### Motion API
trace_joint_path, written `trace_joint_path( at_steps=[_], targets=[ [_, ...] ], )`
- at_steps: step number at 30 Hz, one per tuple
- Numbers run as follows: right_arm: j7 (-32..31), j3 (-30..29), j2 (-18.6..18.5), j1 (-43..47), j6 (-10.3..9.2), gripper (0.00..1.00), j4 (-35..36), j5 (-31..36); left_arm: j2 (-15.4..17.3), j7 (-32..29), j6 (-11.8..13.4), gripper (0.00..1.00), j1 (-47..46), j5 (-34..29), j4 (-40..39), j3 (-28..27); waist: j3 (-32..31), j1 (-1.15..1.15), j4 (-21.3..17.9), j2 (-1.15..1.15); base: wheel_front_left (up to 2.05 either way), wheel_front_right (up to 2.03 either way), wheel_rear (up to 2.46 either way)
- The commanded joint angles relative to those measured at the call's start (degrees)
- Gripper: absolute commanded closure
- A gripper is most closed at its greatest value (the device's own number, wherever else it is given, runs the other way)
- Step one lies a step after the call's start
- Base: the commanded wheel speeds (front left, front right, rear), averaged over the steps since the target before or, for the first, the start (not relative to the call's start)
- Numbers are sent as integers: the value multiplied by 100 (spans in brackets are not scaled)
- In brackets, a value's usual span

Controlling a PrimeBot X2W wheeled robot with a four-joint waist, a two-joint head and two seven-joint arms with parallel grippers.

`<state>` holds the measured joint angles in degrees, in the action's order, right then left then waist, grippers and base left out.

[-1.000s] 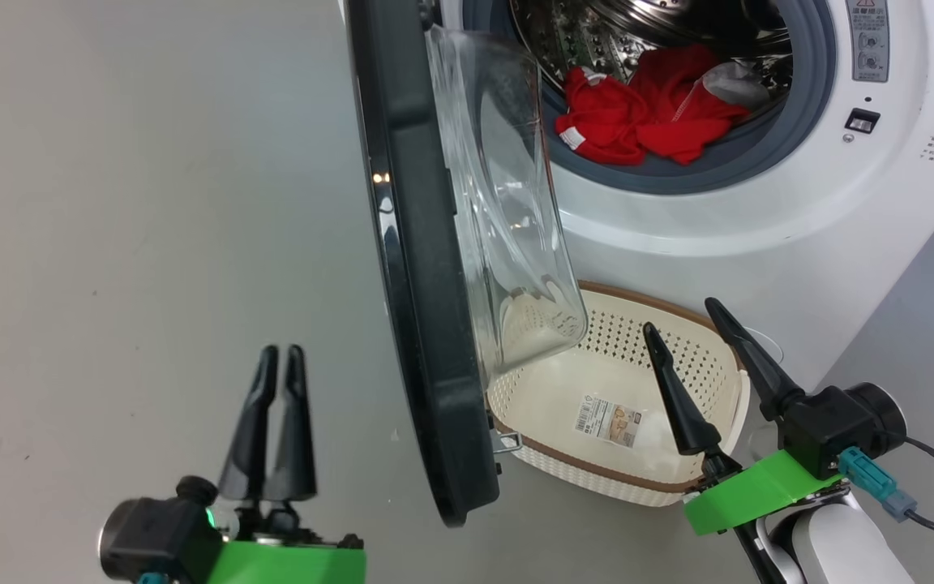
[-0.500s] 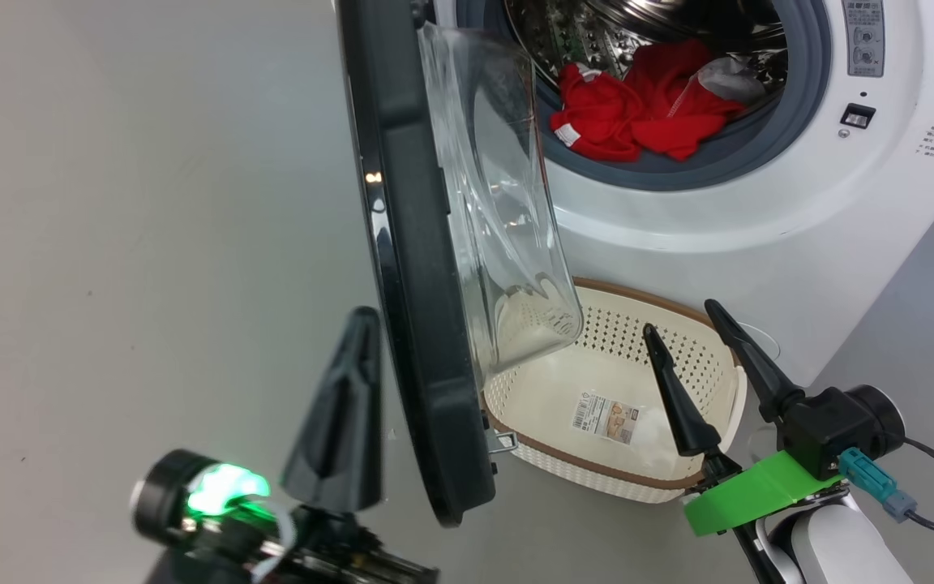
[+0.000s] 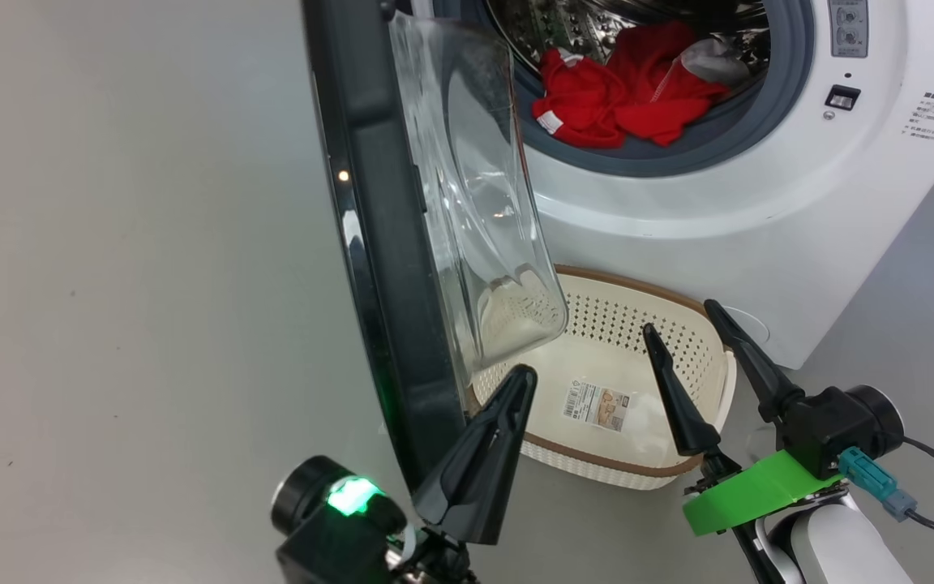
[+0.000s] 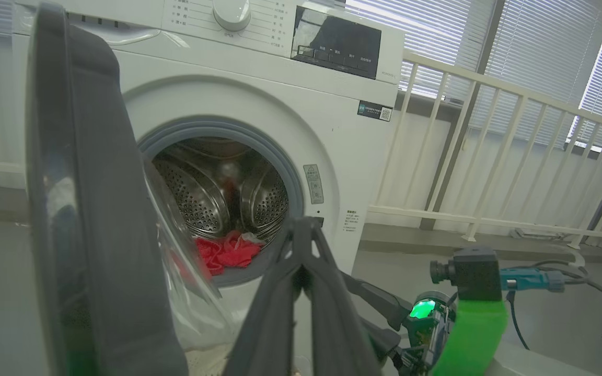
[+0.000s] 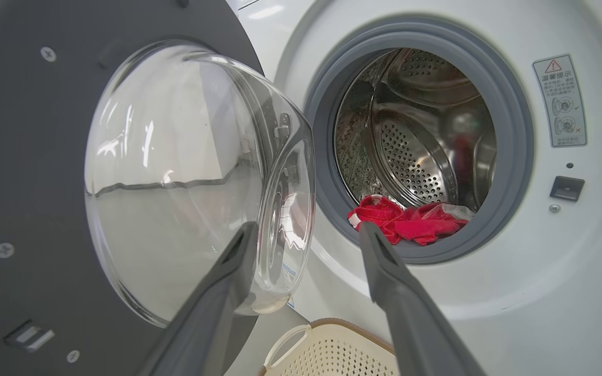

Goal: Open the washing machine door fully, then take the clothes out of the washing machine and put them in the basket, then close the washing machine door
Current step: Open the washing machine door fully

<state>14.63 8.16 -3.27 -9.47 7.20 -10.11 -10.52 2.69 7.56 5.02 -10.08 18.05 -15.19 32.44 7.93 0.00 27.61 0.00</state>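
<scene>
1. Swinging across from the grey floor [image 3: 110, 243] on the door's outer side, the left claw [image 3: 520, 375] now stands at the bottom edge of the round washing machine door with the glossy black rim [image 3: 378, 268]. From where I look I cannot tell whether it touches that rim.
2. Its two long dark fingers are pressed together tip to tip, with nothing between them.
3. That door hangs open, edge-on, its bulging clear glass bowl [image 3: 475, 203] turned toward the white front-loading washing machine [image 3: 759, 203].
4. Bright red fabric clothes with white trim [image 3: 613, 101] lie heaped at the front of the perforated steel drum [image 3: 556, 24], partly over the grey rubber gasket [image 3: 678, 158].
5. On the floor below the opening, just beside the machine, sits the cream perforated plastic basket with a brown rim [image 3: 613, 466]; a paper label sticker [image 3: 597, 404] lies on its bottom.
6. Over the basket's right end hovers the right claw [image 3: 680, 320], fingers spread wide, holding nothing.
</scene>
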Motion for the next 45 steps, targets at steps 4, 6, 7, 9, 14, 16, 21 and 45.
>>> trace_joint_path(
  at_steps=[4,6,7,9,14,16,21,45],
  targets=[
    [36,160,39,-185,29,0,145,-64,19,-73,67,100,-261,262,208,-71,52,0,-64,0,0,0,0],
    [36,172,39,-192,29,0,154,-73,19,-105,133,100,-279,297,376,-73,69,0,-89,0,0,0,0],
    [36,176,39,-196,29,0,158,-77,19,-123,174,100,-283,319,454,-82,78,0,-100,0,0,0,0],
    [36,182,39,-205,29,0,162,-82,19,-139,270,100,-292,331,602,-121,98,0,-120,0,0,0,0],
    [37,175,39,-224,29,0,166,-89,19,-53,442,100,-303,408,871,-237,140,0,-142,0,0,0,0],
    [37,172,39,-228,29,0,170,-94,40,-30,475,100,-318,382,978,-263,153,0,-141,0,0,0,0],
    [37,161,39,-218,29,0,172,-113,56,60,572,100,-342,323,1117,-313,174,0,-107,0,0,0,0],
    [37,213,39,-112,29,0,85,-139,367,-23,1052,100,44,310,884,-649,103,0,385,0,0,0,0]
  ],
)
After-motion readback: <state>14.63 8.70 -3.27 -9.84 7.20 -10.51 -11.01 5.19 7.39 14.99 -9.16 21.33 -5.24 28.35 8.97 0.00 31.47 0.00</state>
